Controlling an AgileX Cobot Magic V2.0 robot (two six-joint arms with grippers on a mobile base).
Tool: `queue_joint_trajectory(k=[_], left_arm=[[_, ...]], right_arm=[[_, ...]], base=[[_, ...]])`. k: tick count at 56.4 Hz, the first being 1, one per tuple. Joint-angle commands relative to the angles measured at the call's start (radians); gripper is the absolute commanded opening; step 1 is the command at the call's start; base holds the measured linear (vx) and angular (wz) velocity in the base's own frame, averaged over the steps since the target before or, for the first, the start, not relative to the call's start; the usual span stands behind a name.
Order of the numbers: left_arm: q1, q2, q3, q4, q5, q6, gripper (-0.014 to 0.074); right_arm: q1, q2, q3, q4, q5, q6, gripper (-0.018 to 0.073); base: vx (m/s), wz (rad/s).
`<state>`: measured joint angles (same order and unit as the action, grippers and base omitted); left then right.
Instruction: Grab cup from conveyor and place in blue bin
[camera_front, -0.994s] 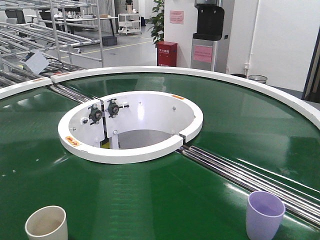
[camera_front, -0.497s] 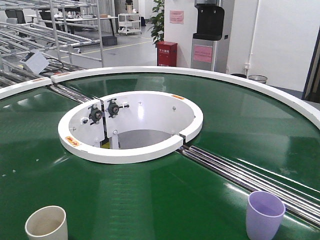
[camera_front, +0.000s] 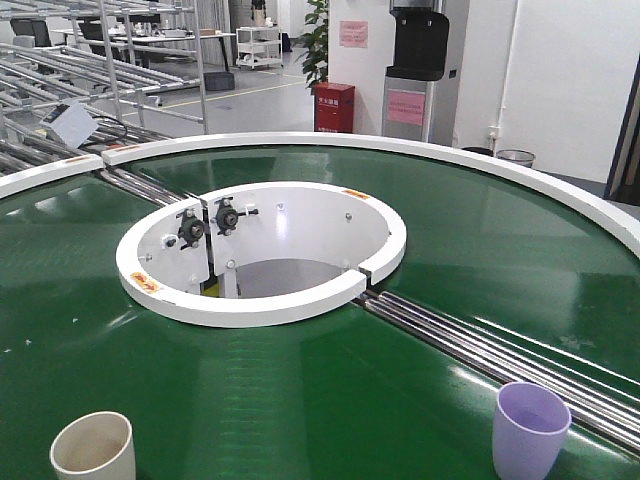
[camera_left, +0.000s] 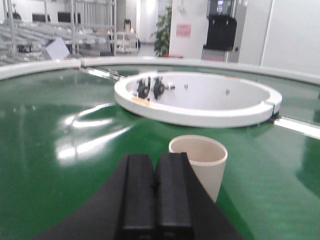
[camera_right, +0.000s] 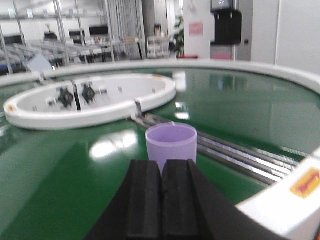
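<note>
The ring conveyor has a glossy dark-green belt (camera_front: 300, 390), a white outer rim and a white central ring (camera_front: 260, 300). A cream cup (camera_front: 93, 450) stands upright on the belt at front left; it also shows in the left wrist view (camera_left: 200, 162). My left gripper (camera_left: 156, 162) is shut and empty, just short of that cup and a little left of it. A lilac cup (camera_front: 530, 428) stands upright at front right by the steel rollers (camera_front: 500, 350); it shows in the right wrist view (camera_right: 171, 145). My right gripper (camera_right: 161, 167) is shut and empty right before it. The blue bin is out of view.
Steel rollers (camera_right: 235, 150) cross the belt just behind the lilac cup. The white outer rim (camera_right: 295, 195) lies close at the right gripper's right. Metal racks (camera_front: 90, 60), a red cabinet (camera_front: 334, 108) and a water dispenser (camera_front: 420, 70) stand beyond the conveyor.
</note>
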<state>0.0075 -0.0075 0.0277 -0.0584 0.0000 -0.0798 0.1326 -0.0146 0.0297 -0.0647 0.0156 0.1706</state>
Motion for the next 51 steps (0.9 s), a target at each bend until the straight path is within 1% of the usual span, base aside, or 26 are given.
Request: queue_joint_trajectory(k=[1, 3, 4, 5, 7, 11, 13, 15, 20, 25, 28, 35, 41, 45, 51], left_arm=[[0.001, 0.003, -0.01, -0.004, -0.23, -0.064, -0.0006], [0.001, 0.003, -0.031, -0.003, -0.285, -0.102, -0.0006], [0.001, 0.003, -0.043, -0.003, -0.302, -0.108, -0.0006], [0.001, 0.003, -0.065, -0.001, -0.304, -0.11, -0.0006], [0.001, 0.008, -0.123, 0.006, -0.274, -0.095, -0.0006], [0.001, 0.038, -0.262, 0.051, -0.128, -0.028, -0.0006], [0.001, 0.069, -0.346, 0.085, -0.037, 0.032, -0.0006], [0.001, 0.101, -0.417, 0.087, 0.032, 0.059, -0.0006], [0.001, 0.213, -0.578, 0.082, 0.188, 0.063, -0.0006], [0.001, 0.343, -0.689, 0.082, 0.328, 0.063, -0.0006], [0.001, 0.417, -0.722, 0.082, 0.375, 0.063, -0.0003], [0.001, 0.554, -0.732, 0.083, 0.39, 0.065, 0.0005], [0.001, 0.641, -0.732, 0.083, 0.387, 0.066, 0.0038], [0.001, 0.691, -0.732, 0.083, 0.383, 0.07, 0.009], [0.001, 0.749, -0.732, 0.083, 0.365, 0.094, 0.0216]], right_arm=[[-0.001, -0.007, 0.004, -0.003, -0.152, 0.012, -0.0009], [-0.001, -0.007, -0.017, -0.004, -0.15, 0.012, -0.0009], [-0.001, -0.006, -0.033, -0.009, -0.146, 0.008, -0.0009], [-0.001, -0.006, -0.045, -0.013, -0.141, 0.005, -0.0009], [-0.001, 0.003, -0.093, -0.032, -0.117, 0.0, -0.0009], [-0.001, 0.045, -0.186, -0.067, -0.047, -0.001, -0.0009], [-0.001, 0.095, -0.251, -0.106, 0.01, -0.001, -0.0009], [-0.001, 0.139, -0.307, -0.139, 0.057, -0.001, -0.0009], [-0.001, 0.26, -0.436, -0.193, 0.132, -0.001, -0.0009], [-0.001, 0.409, -0.519, -0.229, 0.134, -0.001, -0.0009], [-0.001, 0.498, -0.551, -0.239, 0.133, -0.001, -0.0007], [-0.001, 0.672, -0.602, -0.238, 0.134, 0.003, 0.0001], [-0.001, 0.767, -0.635, -0.238, 0.134, 0.013, 0.0033], [-0.001, 0.802, -0.651, -0.238, 0.131, 0.015, 0.0074], [-0.001, 0.835, -0.652, -0.238, 0.09, 0.015, 0.0155]], base=[[0.0, 0.0], [0.0, 0.0], [0.0, 0.0], [0.0, 0.0], [0.0, 0.0], [0.0, 0.0], [0.0, 0.0], [0.0, 0.0], [0.0, 0.0], [0.0, 0.0], [0.0, 0.0], [0.0, 0.0], [0.0, 0.0], [0.0, 0.0], [0.0, 0.0]])
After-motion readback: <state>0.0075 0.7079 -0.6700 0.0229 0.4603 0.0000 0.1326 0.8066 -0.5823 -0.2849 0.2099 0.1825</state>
